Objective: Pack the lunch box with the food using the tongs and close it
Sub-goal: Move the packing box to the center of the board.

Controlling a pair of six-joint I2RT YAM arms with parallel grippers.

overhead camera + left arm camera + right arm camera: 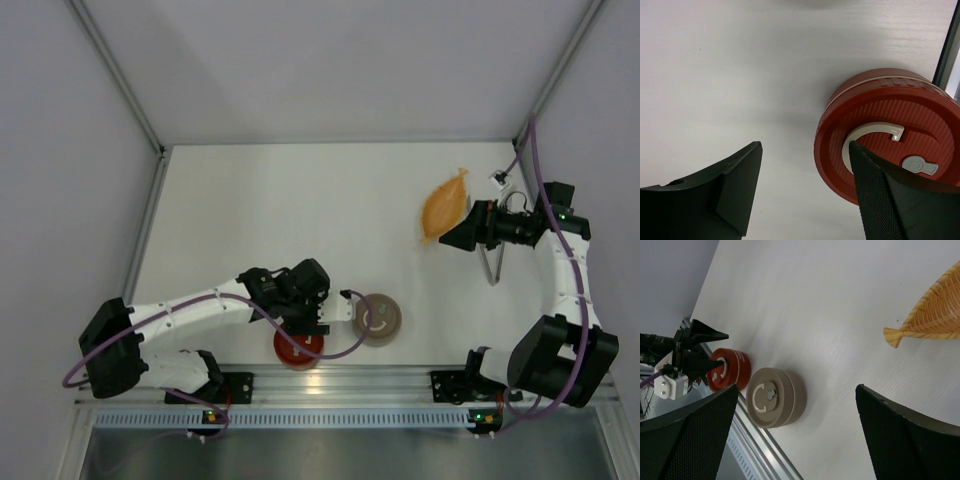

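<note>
Left tool (806,150): released, jaws standing apart with nothing between them. From its wrist camera I see bare tabletop (280,200) in the gap. The finger (900,200) on the right side of that view overlaps the lid of the red tin (890,125). I cannot tell whether it touches the lid or sits above it.

Red tin: lidded and upright, close to the near edge of the tabletop, directly under the left tool in the top view. The lid carries a cream C-shaped ring and a small cream tab.

Tan tin (378,318): lidded and upright, just beside the red tin on its right in the top view. It has the same ring on its lid. I cannot tell whether the two tins touch.

Right tool (797,390): released, jaws spread wide and grasping nothing. It sits over the right side of the tabletop, well apart from both tins. Its camera looks across at them.

Tongs (492,265): lying flat on the tabletop at the right, partly under the right arm and just on the near side of the right tool. The two thin arms meet at the end pointing toward the near edge. No tool is on them.

Leaf-shaped dish (445,205): orange and ribbed, resting on the tabletop just beyond the right tool and near the tongs. Nothing lies on it.
</note>
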